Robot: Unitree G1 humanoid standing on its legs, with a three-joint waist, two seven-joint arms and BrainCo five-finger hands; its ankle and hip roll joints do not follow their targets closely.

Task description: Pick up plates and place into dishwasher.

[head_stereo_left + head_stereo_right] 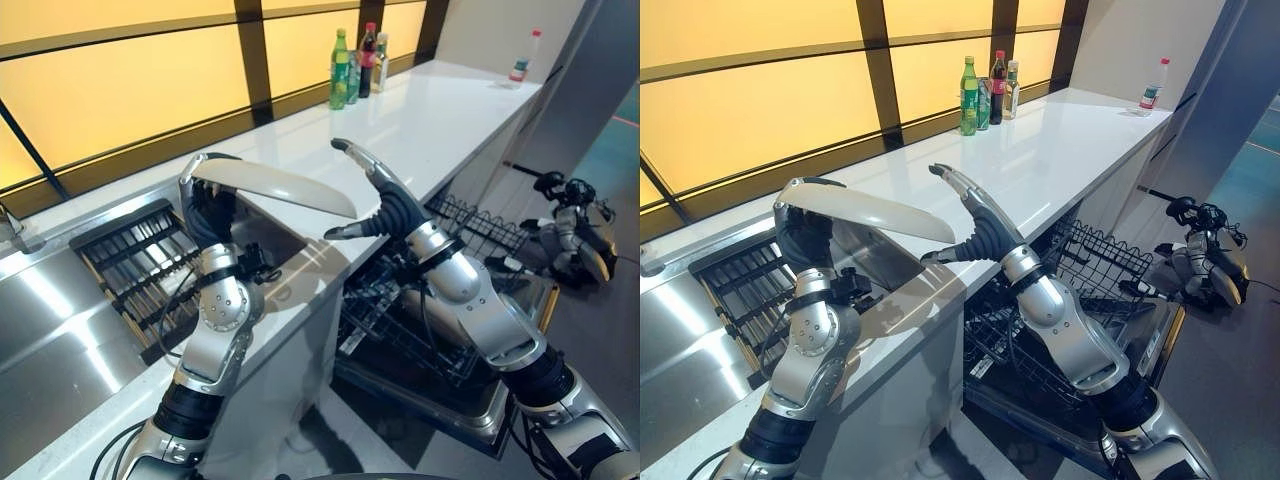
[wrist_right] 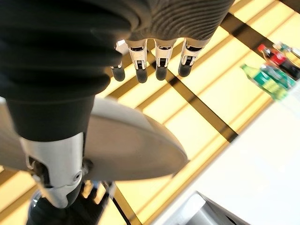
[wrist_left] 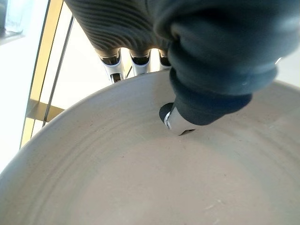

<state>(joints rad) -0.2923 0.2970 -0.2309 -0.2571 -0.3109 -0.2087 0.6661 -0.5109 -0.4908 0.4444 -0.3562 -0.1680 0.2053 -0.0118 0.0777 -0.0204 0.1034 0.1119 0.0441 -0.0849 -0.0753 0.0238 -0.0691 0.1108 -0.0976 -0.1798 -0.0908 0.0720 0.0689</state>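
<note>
The left hand (image 1: 205,210) gripped a white plate (image 1: 285,187) by its edge, fingers curled over the rim and the thumb pressed against the plate's face, holding it raised above the white counter (image 1: 440,115) and tilted steeply. The right hand (image 1: 385,200) stood just beside the plate's free edge with its fingers straight and spread, the thumb reaching under that edge; whether it touched the plate could not be told. Below the plate, set into the counter, lay a steel sink (image 1: 60,330) with a dark slatted rack (image 1: 140,265) next to it. To the right of the plate and lower, the dishwasher (image 1: 440,350) stood open with its dark wire basket (image 1: 480,230) pulled out. Further along the counter from the plate stood a cluster of bottles (image 1: 355,65), one green, one with a red cap, and a lone small bottle (image 1: 522,58) stood at the far end. Their labels were too small to read. Beyond the dishwasher, dark gear (image 1: 575,230) lay on the floor.
</note>
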